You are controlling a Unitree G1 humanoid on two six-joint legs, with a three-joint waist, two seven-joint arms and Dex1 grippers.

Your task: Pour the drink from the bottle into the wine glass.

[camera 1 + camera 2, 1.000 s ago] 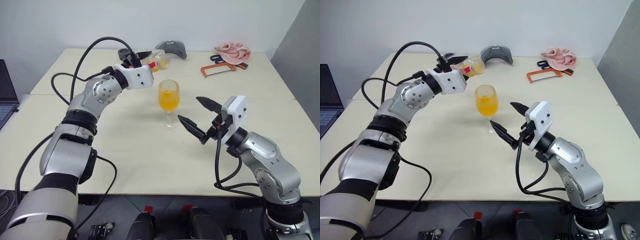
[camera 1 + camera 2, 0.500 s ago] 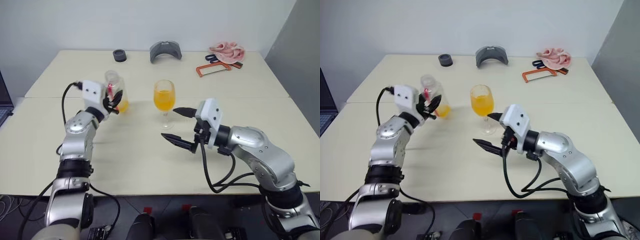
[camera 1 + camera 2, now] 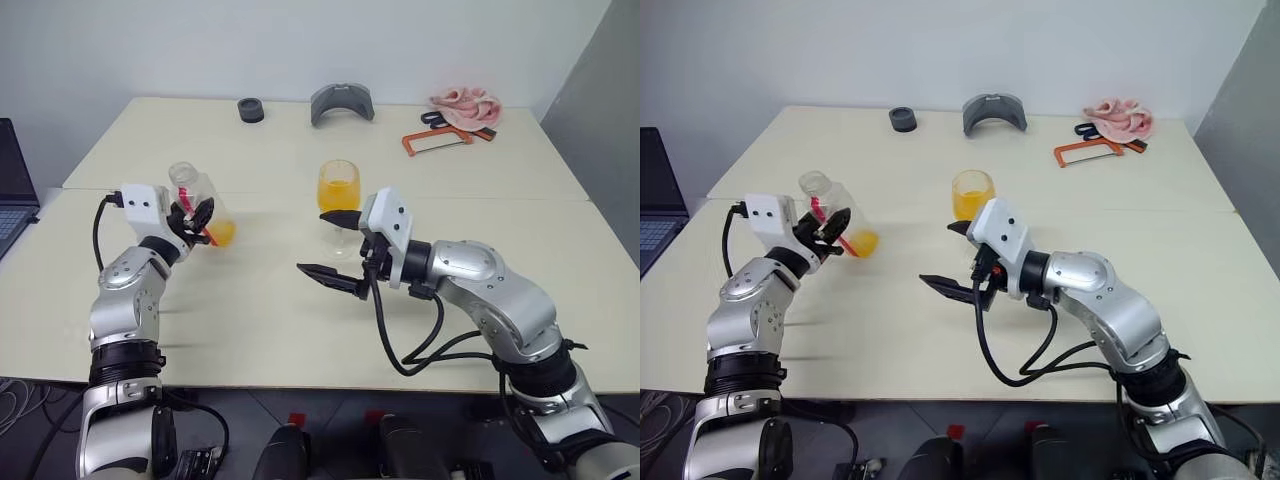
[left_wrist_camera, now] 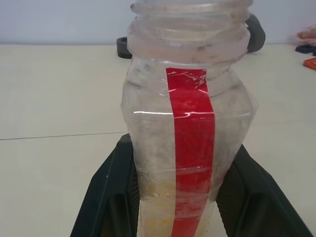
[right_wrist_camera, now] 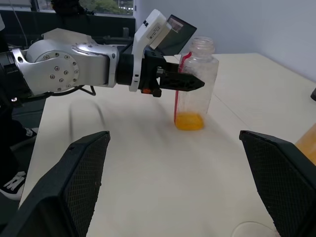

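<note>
The left claw (image 3: 198,218) reaches level, grasping the upright, capless bottle (image 3: 200,205) over the bench (image 3: 250,310). The right claw (image 3: 330,245), spread wide, points leftward beside the filled wine glass (image 3: 338,190).

Plain room, pale table (image 3: 300,330)

White wall (image 3: 300,40) behind; grey panel (image 3: 600,80) at the right; laptop (image 3: 15,180) at the left.

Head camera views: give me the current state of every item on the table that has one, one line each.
Clear plastic bottle with red stripe: upright, uncapped, nearly empty, gripped.
Clear stemmed wine glass: standing, bowl mostly filled with orange drink.
Left gripper: shut on the bottle.
Right gripper: open, holding nothing, beside the glass.
</note>
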